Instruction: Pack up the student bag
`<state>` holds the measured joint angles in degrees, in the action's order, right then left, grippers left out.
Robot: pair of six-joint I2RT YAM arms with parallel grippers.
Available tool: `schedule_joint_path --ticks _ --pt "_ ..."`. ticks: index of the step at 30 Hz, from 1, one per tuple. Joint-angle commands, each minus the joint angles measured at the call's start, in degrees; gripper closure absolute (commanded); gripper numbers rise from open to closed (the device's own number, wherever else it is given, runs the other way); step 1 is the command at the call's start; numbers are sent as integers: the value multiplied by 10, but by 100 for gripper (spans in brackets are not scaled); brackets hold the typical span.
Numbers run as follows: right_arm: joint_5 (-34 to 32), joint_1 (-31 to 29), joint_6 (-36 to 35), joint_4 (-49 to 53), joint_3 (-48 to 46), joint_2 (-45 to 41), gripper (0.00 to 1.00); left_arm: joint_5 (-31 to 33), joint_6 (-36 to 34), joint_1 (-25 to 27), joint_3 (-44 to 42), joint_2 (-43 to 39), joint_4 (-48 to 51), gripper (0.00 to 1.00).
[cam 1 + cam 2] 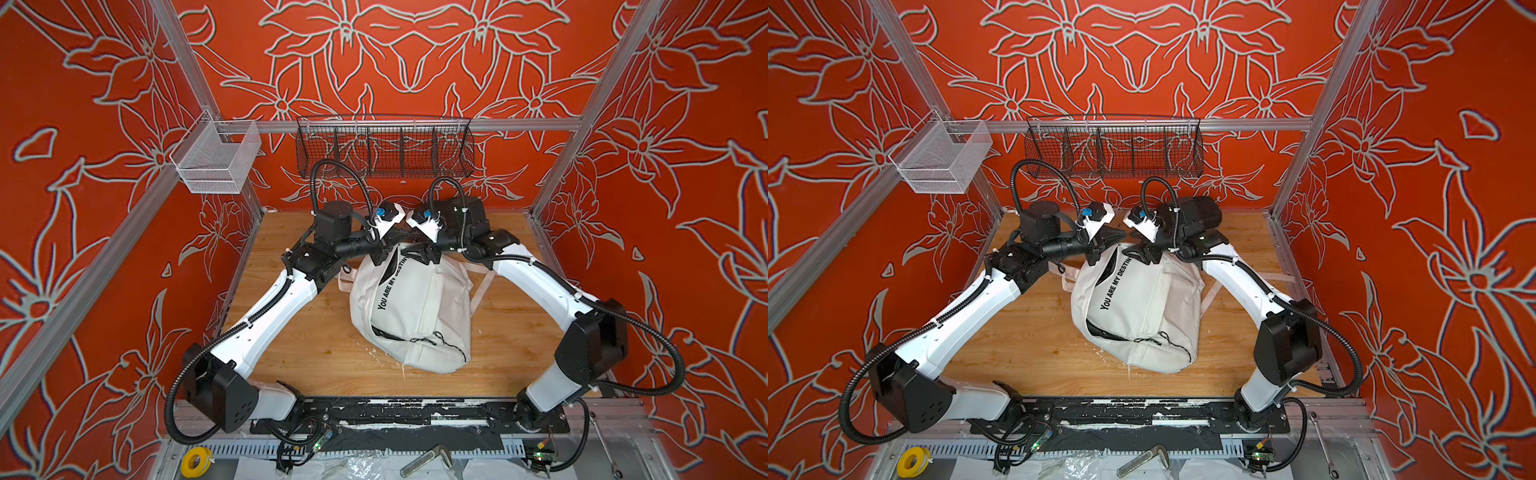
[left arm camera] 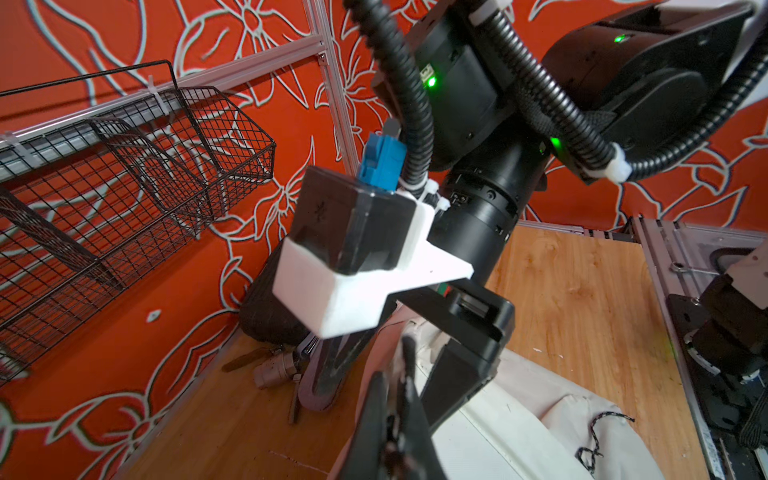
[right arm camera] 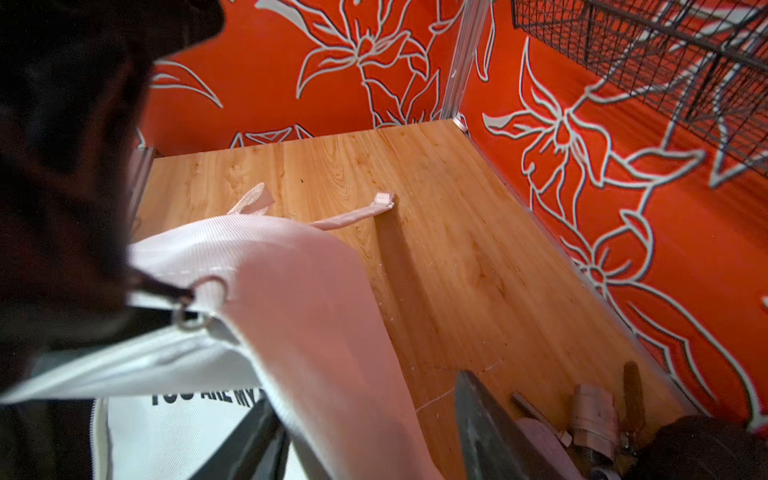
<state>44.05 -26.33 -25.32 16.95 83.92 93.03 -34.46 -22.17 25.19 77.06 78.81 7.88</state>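
The student bag (image 1: 415,316) (image 1: 1138,311), white with black lettering, lies in the middle of the wooden table, and both arms meet at its far end. My left gripper (image 1: 379,254) (image 2: 395,390) is shut on the bag's top edge beside the zipper pull ring (image 3: 201,305). My right gripper (image 1: 420,253) (image 3: 365,436) stands open. It straddles a fold of the bag's fabric (image 3: 316,332), and its fingers (image 3: 486,424) are set wide apart. The bag's black zipper cords (image 1: 440,338) trail over its near end.
A metal valve (image 2: 274,370) (image 3: 592,409) and a black case (image 2: 266,309) lie by the back wall, close to the right gripper's fingers. White straps (image 3: 353,216) (image 1: 482,286) spread over the table. A black wire basket (image 1: 384,149) and a white mesh basket (image 1: 216,160) hang above.
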Motion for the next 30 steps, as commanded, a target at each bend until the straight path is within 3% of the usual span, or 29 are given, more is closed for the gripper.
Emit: schedule_joint_path --ticks 1,7,11,19,22,26,30 --pt "34 0 -27 3 2 -20 37 -10 -15 5 13 -27 -25 100" --pt "23 0 -63 91 53 11 47 -18 -15 5 15 -30 -28 100" --pt "4 0 -72 96 53 15 56 -19 -16 5 12 -35 -26 100" --pt "-53 2 -6 90 77 35 98 -2 -21 5 1 -48 -20 100" --pt "-104 13 78 107 111 55 100 22 -30 5 -15 -66 -15 100" --pt "-86 33 139 166 162 89 100 53 -39 4 -42 -94 -9 100" --pt "-69 50 202 163 166 104 100 67 -40 4 -62 -115 -5 100"
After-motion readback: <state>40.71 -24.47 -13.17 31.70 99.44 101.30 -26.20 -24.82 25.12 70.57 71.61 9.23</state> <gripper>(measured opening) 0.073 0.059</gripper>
